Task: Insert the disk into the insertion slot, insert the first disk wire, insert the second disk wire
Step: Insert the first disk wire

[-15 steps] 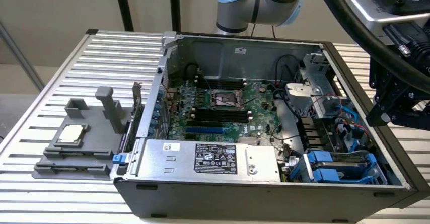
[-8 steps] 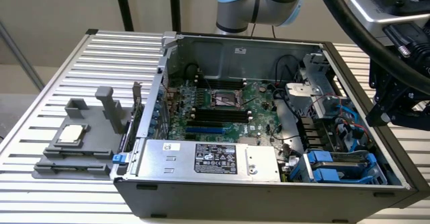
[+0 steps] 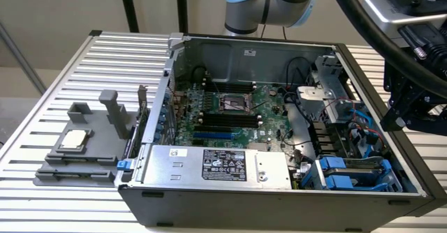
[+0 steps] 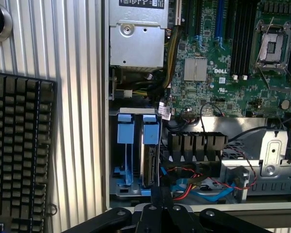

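The disk (image 4: 148, 158) stands on edge inside the insertion slot (image 4: 128, 187), a grey-blue cage with bright blue clips at the corner of the open computer case (image 3: 209, 204). In the exterior view the insertion slot (image 3: 357, 174) sits at the case's near right corner. My gripper (image 4: 158, 194) hovers just above the case wall next to the cage, its black fingers pressed together and holding nothing. The gripper (image 3: 394, 120) hangs over the case's right wall in the exterior view. Loose red and blue disk wires (image 4: 200, 187) lie beside the cage.
A silver labelled power supply box (image 3: 216, 165) fills the case's front. The green motherboard (image 3: 234, 112) lies behind it. A grey multi-slot stand (image 3: 80, 149) holding a chip stands on the slatted table at the exterior view's left. A black keyboard (image 4: 19, 155) lies outside the case.
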Robot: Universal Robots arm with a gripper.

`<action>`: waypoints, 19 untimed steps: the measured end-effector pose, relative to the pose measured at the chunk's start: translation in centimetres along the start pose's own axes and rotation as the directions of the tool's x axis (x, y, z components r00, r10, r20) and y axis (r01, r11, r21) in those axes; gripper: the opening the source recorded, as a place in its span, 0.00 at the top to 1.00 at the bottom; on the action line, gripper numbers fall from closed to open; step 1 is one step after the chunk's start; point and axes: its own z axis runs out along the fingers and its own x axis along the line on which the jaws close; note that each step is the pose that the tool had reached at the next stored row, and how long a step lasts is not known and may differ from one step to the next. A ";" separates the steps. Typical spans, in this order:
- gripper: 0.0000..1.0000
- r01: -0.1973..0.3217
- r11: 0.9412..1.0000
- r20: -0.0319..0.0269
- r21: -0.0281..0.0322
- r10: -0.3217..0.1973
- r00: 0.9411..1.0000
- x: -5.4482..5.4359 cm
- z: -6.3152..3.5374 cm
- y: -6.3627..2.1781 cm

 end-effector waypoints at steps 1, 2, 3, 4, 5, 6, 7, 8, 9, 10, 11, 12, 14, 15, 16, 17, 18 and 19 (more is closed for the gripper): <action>0.89 0.000 1.000 0.000 0.000 0.000 1.000 0.0 0.00 0.00; 0.89 0.000 1.000 0.000 0.000 0.000 1.000 0.0 0.00 0.00; 0.89 0.000 1.000 0.000 0.000 0.000 1.000 0.0 0.00 0.00; 0.89 0.000 1.000 0.000 0.000 0.000 1.000 0.0 0.00 0.00; 0.89 0.000 1.000 0.000 0.000 0.000 1.000 0.0 0.00 0.00; 0.89 0.000 1.000 0.000 0.000 0.000 1.000 0.0 0.00 -0.01; 0.89 0.000 1.000 0.001 0.000 0.000 1.000 0.0 0.06 -0.12; 0.89 0.000 1.000 0.001 0.000 0.000 1.000 0.0 0.20 -0.27; 0.89 0.000 1.000 0.000 0.000 0.000 1.000 0.0 0.39 -0.41; 0.89 0.000 1.000 0.000 0.000 0.000 1.000 0.1 0.62 -0.60; 0.89 0.000 1.000 0.000 0.000 0.000 1.000 0.1 0.85 -0.83; 0.89 0.000 1.000 0.000 0.000 0.000 1.000 0.1 1.07 -1.02; 0.89 0.001 1.000 0.001 0.000 -0.001 1.000 0.1 1.51 -1.39; 0.89 0.002 1.000 0.001 0.000 -0.002 1.000 0.2 1.73 -1.59; 0.89 0.002 1.000 0.001 0.000 -0.002 1.000 0.2 1.97 -1.89; 0.89 0.002 1.000 0.001 -0.001 -0.002 1.000 0.2 2.24 -2.31; 0.89 0.002 1.000 0.001 -0.001 -0.002 1.000 0.2 2.50 -2.72; 0.89 0.002 1.000 0.001 -0.002 -0.002 1.000 0.2 2.77 -3.12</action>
